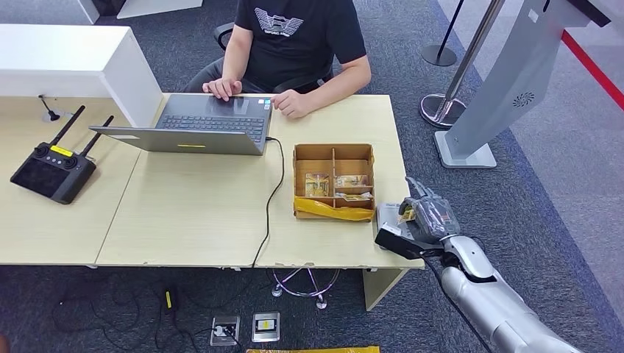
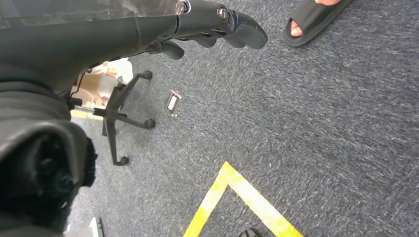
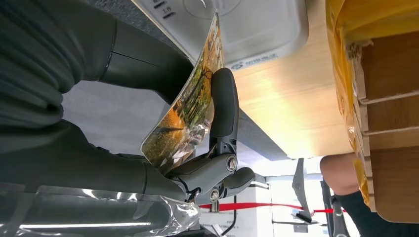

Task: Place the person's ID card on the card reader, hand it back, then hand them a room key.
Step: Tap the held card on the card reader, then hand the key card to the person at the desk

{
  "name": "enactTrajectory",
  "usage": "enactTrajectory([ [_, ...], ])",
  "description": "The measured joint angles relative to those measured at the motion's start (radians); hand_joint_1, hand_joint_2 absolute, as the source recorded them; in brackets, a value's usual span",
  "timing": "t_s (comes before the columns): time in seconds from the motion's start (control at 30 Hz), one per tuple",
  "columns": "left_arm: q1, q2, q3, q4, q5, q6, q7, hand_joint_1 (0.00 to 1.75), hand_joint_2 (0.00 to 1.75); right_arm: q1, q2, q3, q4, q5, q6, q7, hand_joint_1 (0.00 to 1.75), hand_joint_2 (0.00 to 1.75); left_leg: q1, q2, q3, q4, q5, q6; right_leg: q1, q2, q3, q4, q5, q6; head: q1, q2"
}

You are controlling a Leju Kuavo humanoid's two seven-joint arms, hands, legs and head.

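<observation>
My right hand [image 1: 429, 218] hovers at the table's right front corner and pinches a card [image 3: 190, 98] printed with an orange and green picture between thumb and fingers [image 3: 223, 106]. The card [image 1: 407, 213] stands tilted just above the grey card reader [image 1: 385, 215], whose pale top [image 3: 237, 24] lies close behind it; I cannot tell if they touch. A partitioned cardboard box [image 1: 333, 180] holding similar cards sits left of the reader. The person [image 1: 294, 44] sits across the table with both hands at a laptop. My left hand [image 2: 217, 24] hangs over the carpet, fingers apart, holding nothing.
A laptop [image 1: 213, 125] with a black cable [image 1: 274, 198] and a black remote controller [image 1: 53, 170] lie on the table [image 1: 191, 213]. A grey kiosk [image 1: 508, 81] and stanchion base [image 1: 441, 110] stand to the right. Below my left hand are a chair base [image 2: 118, 118] and yellow floor tape [image 2: 237, 197].
</observation>
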Motion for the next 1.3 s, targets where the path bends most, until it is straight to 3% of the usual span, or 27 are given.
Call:
enactTrajectory([
  [0.63, 0.0, -0.001, 0.0, 0.0, -0.023, -0.026, -0.006, 0.0, 0.0, 0.0, -0.016, 0.038, 0.001, -0.11, -0.017, -0.026, 1.75, 1.75, 0.0, 0.0, 0.001, 0.0, 0.0, 0.0, 0.0, 0.0, 0.001, 0.0, 0.0, 0.0, 0.0, 0.0],
  [1.07, -0.002, 0.007, 0.0, 0.0, -0.053, -0.061, -0.012, 0.0, 0.0, -0.229, -0.017, 0.044, -0.057, -0.058, 0.043, -0.017, 1.75, 1.75, 0.0, 0.001, 0.0, 0.0, 0.001, 0.0, 0.0, 0.001, 0.001, 0.001, 0.001, 0.0, 0.0, 0.0],
  [1.3, -0.004, 0.014, 0.0, 0.0, -0.083, -0.097, -0.045, 0.0, 0.0, -0.318, 0.066, 0.045, -0.089, 0.006, 0.09, -0.001, 1.75, 1.75, 0.001, 0.001, 0.0, 0.0, 0.001, 0.0, 0.001, 0.001, 0.001, 0.001, 0.001, 0.0, 0.0, 0.0],
])
